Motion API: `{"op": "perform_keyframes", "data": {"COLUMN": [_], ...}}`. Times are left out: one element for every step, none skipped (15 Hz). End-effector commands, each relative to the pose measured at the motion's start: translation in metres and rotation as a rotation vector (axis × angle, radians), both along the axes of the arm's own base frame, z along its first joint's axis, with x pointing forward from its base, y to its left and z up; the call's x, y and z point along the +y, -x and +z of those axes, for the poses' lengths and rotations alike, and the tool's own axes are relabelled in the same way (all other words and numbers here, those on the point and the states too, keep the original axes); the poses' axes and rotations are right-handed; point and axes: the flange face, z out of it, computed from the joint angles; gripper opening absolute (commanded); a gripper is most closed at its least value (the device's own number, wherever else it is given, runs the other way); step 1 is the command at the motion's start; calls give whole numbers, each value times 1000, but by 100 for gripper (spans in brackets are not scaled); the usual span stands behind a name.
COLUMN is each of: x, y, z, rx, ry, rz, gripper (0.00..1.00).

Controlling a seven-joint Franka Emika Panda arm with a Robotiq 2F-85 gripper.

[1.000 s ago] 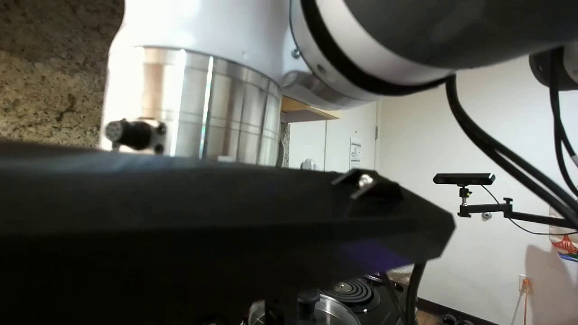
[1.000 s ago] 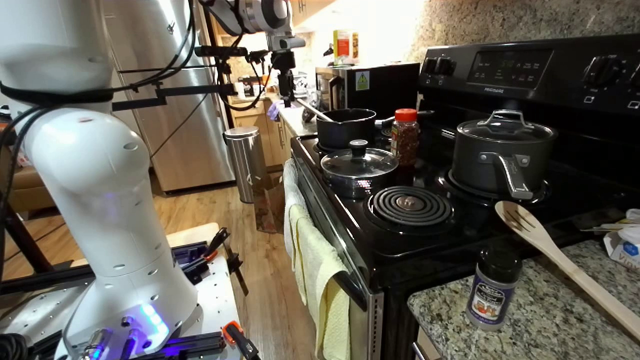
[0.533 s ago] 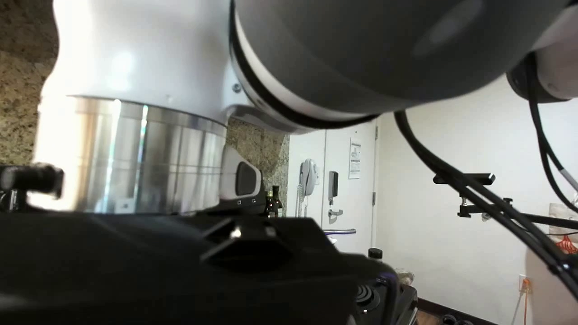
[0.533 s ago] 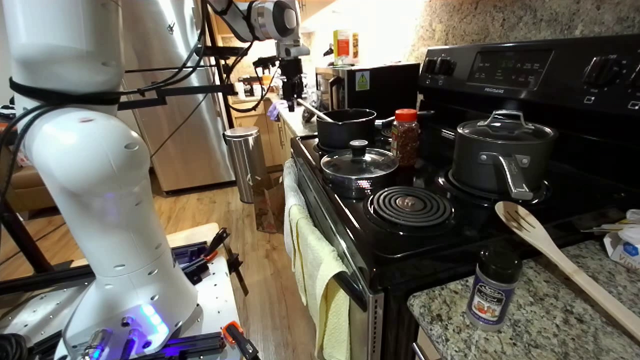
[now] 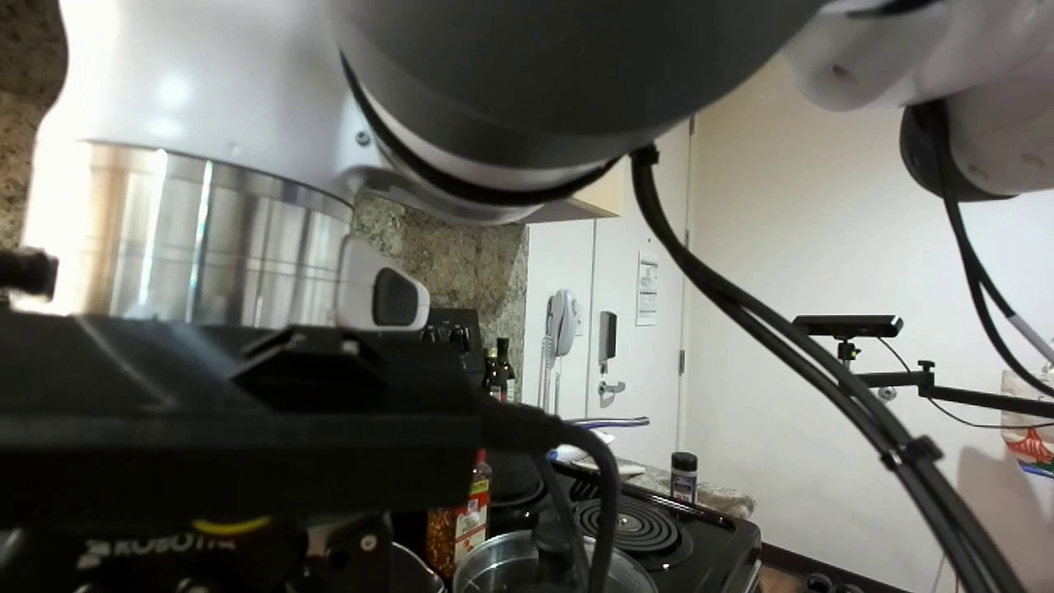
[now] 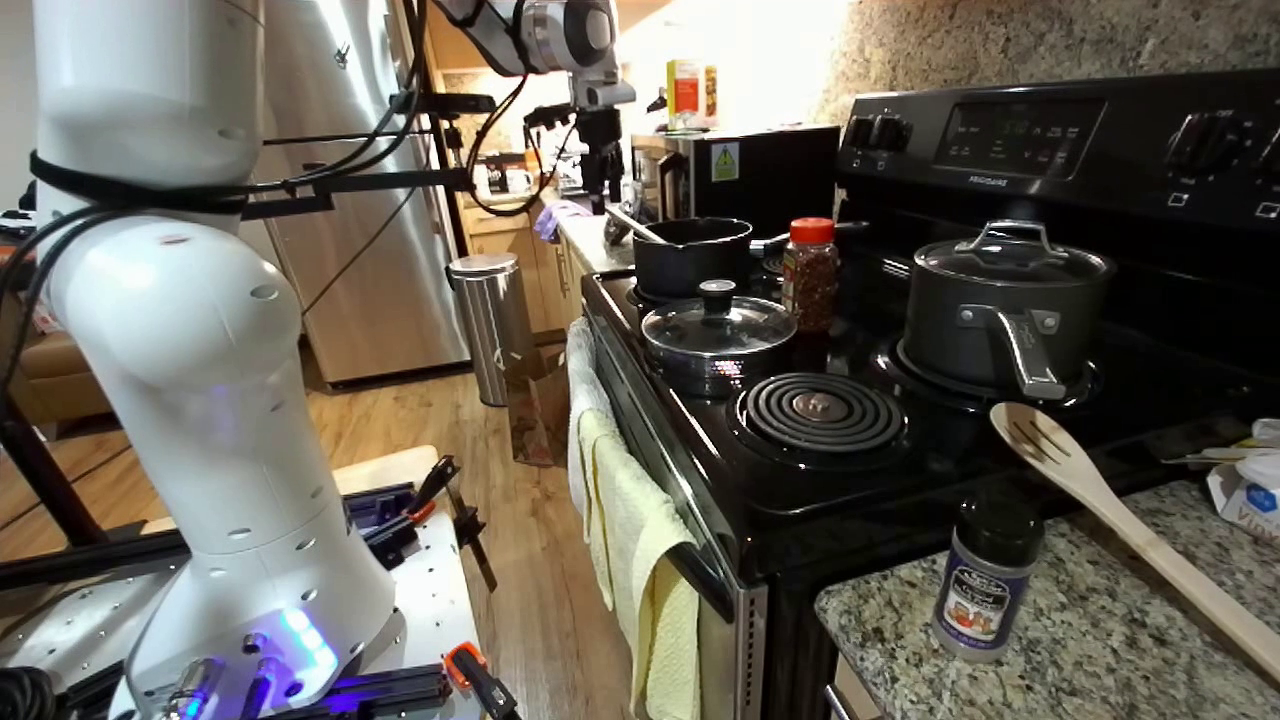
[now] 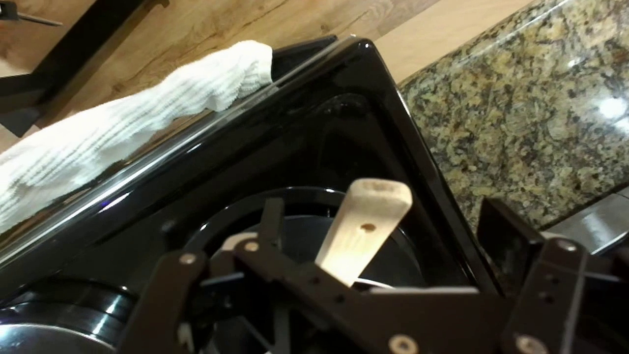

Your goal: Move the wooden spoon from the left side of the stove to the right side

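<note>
Black gripper (image 7: 388, 221): fingers spread wide, nothing held. Wooden spoon (image 7: 364, 228): handle end shows between the fingertips in the wrist view, depth unclear; leans out of black saucepan (image 6: 690, 262) at left end of stove (image 6: 800, 500). Near it, right: shallow lidded pan (image 6: 715, 370). Far right: slotted wooden utensil (image 6: 1115, 508), handle over counter (image 6: 1080, 640).

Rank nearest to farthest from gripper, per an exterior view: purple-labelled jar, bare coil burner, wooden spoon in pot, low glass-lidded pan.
1. wooden spoon: in black pot
2. low glass-lidded pan: beside that pot
3. bare coil burner: stove front, past the pan
4. purple-labelled jar: granite counter
</note>
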Motion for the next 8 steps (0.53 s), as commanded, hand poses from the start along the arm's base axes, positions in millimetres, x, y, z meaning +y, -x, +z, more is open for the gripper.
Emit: {"op": "perform_keyframes", "data": {"x": [-3,-5,-6,-6,-6,-6,-6,-5], "y": [-13,-16,-19,-21,-22,-23,-23,-22], "z": [-13,-18,-22,-26,-30,-32,-35,-37], "rx": [46,52,57,63,67,71,76,79], "ry": [22,27,34,36,38,42,45,48], "rz": [-39,-50,-56,-53,-56,-59,-56,-55], "gripper": [100,75,74,67,60,53,47,39]}}
